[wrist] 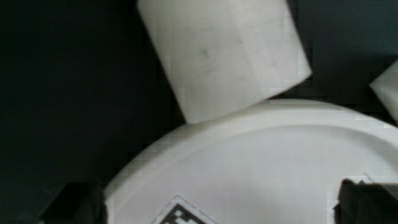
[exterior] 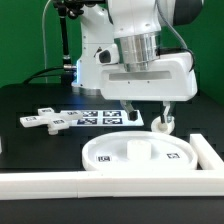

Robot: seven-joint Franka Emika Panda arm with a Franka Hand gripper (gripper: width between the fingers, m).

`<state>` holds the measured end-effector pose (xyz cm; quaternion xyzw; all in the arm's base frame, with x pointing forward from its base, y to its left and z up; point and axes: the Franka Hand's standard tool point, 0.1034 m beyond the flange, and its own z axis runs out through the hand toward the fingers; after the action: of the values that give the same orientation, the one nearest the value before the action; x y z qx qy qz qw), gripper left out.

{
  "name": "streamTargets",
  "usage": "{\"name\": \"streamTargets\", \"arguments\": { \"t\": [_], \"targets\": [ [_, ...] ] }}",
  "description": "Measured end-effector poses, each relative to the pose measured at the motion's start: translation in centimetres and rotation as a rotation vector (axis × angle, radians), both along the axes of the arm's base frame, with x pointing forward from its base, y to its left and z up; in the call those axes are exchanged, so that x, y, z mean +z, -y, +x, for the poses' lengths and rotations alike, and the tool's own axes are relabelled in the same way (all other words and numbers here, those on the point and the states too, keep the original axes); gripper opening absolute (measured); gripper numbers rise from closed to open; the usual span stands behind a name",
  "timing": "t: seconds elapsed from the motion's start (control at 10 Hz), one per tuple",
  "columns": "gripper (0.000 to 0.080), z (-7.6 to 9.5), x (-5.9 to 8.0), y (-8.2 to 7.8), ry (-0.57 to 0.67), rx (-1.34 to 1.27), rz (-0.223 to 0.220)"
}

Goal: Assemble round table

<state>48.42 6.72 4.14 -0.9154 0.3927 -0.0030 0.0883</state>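
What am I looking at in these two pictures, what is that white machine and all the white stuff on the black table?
The white machine is a robot arm; its two-finger gripper hangs open, holding nothing. One picture comes from a camera off the arm, the other from a camera on its wrist, looking down past the fingers. On the black table lie a large rimmed round white plastic disc, a short white cylinder post on it, a flat white cross-shaped piece, a marker board and long white border bars.
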Motion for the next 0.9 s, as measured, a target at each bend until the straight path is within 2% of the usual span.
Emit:
{"name": "streamTargets", "arguments": {
  "t": [0.4, 0.6, 0.9],
  "targets": [
    [0.0648, -0.13, -0.07, -0.05, -0.009, 0.1, 0.006],
    [0.0648, -0.17, -0.06, -0.27, -0.098, 0.2, 0.078],
    [0.0648, -0.57, -0.12, 0.32, -0.251, 0.223, 0.194]
  ]
}}
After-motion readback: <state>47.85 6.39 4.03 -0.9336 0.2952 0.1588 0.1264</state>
